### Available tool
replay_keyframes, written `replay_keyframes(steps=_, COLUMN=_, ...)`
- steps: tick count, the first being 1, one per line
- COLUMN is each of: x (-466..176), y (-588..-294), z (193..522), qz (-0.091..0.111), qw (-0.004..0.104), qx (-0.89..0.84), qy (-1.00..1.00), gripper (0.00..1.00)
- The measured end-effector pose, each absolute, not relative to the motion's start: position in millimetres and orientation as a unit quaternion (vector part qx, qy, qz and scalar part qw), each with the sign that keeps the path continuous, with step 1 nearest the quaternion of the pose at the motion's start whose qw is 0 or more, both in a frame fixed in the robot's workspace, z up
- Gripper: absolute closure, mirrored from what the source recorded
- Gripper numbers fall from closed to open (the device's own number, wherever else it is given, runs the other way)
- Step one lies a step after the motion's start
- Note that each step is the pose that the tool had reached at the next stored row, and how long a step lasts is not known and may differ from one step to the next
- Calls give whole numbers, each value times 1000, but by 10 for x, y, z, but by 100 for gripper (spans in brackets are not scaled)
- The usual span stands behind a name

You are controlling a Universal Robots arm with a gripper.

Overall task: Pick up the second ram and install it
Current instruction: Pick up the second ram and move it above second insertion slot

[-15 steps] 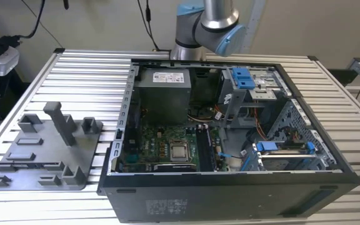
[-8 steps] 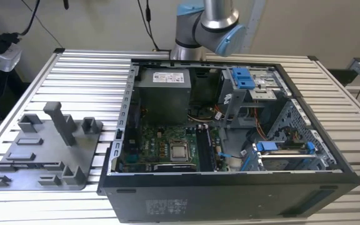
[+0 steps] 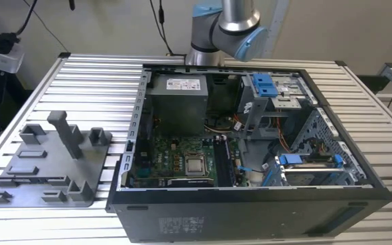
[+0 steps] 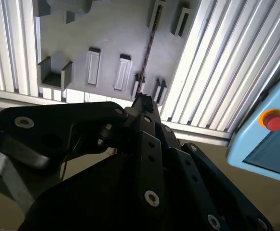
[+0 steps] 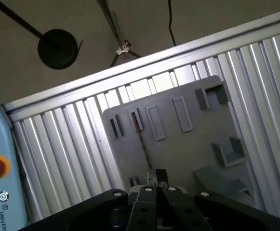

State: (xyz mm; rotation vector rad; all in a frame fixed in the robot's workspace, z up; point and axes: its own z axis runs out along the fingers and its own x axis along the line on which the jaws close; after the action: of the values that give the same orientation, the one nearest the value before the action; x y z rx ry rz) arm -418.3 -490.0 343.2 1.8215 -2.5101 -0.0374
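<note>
The second ram (image 5: 142,144) stands on edge in a slot of the grey tray (image 5: 178,144), so it shows as a thin dark strip in both wrist views. In the second wrist view the ram (image 4: 148,48) runs across the tray (image 4: 106,29) toward my fingertips. My gripper (image 5: 154,175) hangs high above the tray, lined up over the near end of the ram, fingers drawn together with nothing held. Its black linkages spread above the tip of the gripper (image 4: 142,102). In the exterior view the tray (image 3: 46,158) lies at the left with a dark strip, the ram (image 3: 36,179), along its front part.
An open computer case (image 3: 359,168) lies on the slatted table at the exterior view's right, with the green motherboard (image 3: 175,158) inside. Upright blocks rise from the tray (image 3: 63,132). A blue pendant with a red button (image 4: 270,130) sits beside the table. The arm's base (image 3: 226,20) stands behind the case.
</note>
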Motion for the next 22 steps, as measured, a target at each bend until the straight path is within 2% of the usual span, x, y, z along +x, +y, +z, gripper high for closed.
replay_keyframes(steps=22, x=-4184, y=-4900, z=3432, qz=-10, qw=20, qx=663, qy=-748, gripper=89)
